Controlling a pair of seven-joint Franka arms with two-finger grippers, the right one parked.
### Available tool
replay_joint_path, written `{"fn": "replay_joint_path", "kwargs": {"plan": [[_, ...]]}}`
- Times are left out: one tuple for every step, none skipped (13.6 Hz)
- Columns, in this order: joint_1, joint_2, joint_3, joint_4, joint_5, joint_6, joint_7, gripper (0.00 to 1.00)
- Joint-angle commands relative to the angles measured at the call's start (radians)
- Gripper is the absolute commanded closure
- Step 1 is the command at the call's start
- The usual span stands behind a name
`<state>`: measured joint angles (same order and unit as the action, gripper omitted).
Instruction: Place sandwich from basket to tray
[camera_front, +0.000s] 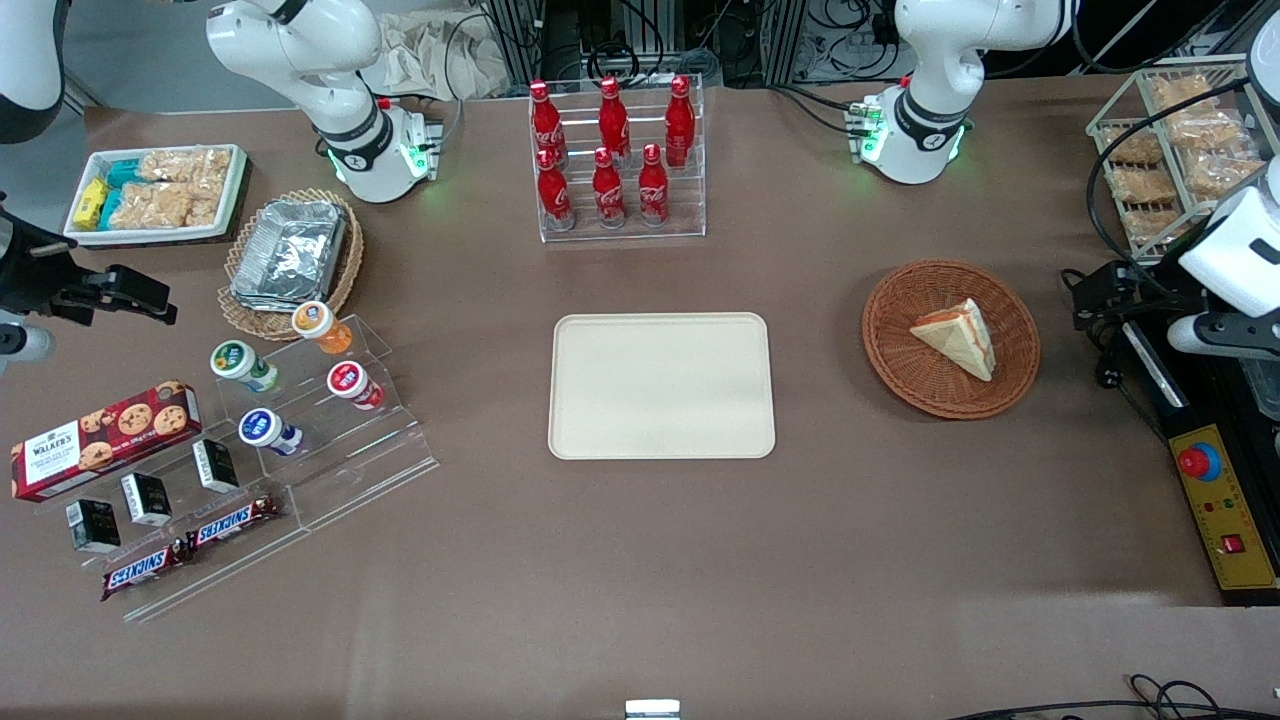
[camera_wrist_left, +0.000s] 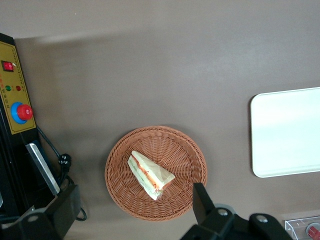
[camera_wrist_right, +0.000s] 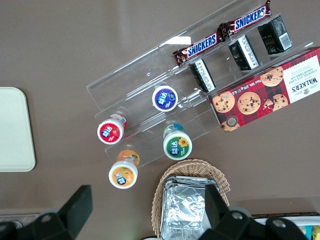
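The sandwich (camera_front: 958, 337) (camera_wrist_left: 149, 174), a pale wedge with an orange-red filling edge, lies in the round reddish-brown basket (camera_front: 900, 370) (camera_wrist_left: 180, 150). The cream tray (camera_front: 660, 385) (camera_wrist_left: 285, 130) sits flat mid-table with nothing on it, beside the basket toward the parked arm's end. My left gripper (camera_front: 1100, 295) (camera_wrist_left: 132, 205) hangs high above the table at the basket's edge toward the working arm's end. It is open, its black fingers (camera_wrist_left: 200, 200) spread wider than the sandwich, holding nothing.
A yellow control box with a red button (camera_front: 1215, 500) (camera_wrist_left: 17, 107) lies beside the basket at the working arm's end. A rack of red cola bottles (camera_front: 610, 160) stands farther from the camera than the tray. A wire rack of snacks (camera_front: 1170, 150) is nearby.
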<state>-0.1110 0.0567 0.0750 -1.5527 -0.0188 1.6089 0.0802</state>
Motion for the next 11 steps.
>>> {"fn": "replay_joint_path", "kwargs": {"plan": [[-0.003, 0.0, 0.009, 0.008, -0.01, -0.04, -0.013, 0.0], [-0.001, -0.003, 0.009, 0.005, -0.01, -0.055, -0.016, 0.0], [-0.002, -0.004, 0.014, 0.0, -0.01, -0.075, -0.017, 0.0], [-0.003, -0.006, 0.023, -0.006, -0.012, -0.095, -0.017, 0.0], [-0.001, -0.011, 0.025, -0.021, -0.012, -0.101, -0.019, 0.0], [-0.002, -0.018, 0.031, -0.036, -0.012, -0.101, -0.019, 0.0], [-0.001, -0.024, 0.032, -0.056, -0.012, -0.104, -0.02, 0.0], [-0.001, -0.034, 0.035, -0.076, -0.013, -0.11, -0.023, 0.0], [-0.001, -0.041, 0.038, -0.105, -0.024, -0.119, -0.052, 0.0], [-0.001, -0.057, 0.04, -0.139, -0.036, -0.118, -0.077, 0.0], [-0.001, -0.066, 0.042, -0.167, -0.038, -0.116, -0.089, 0.0]]}}
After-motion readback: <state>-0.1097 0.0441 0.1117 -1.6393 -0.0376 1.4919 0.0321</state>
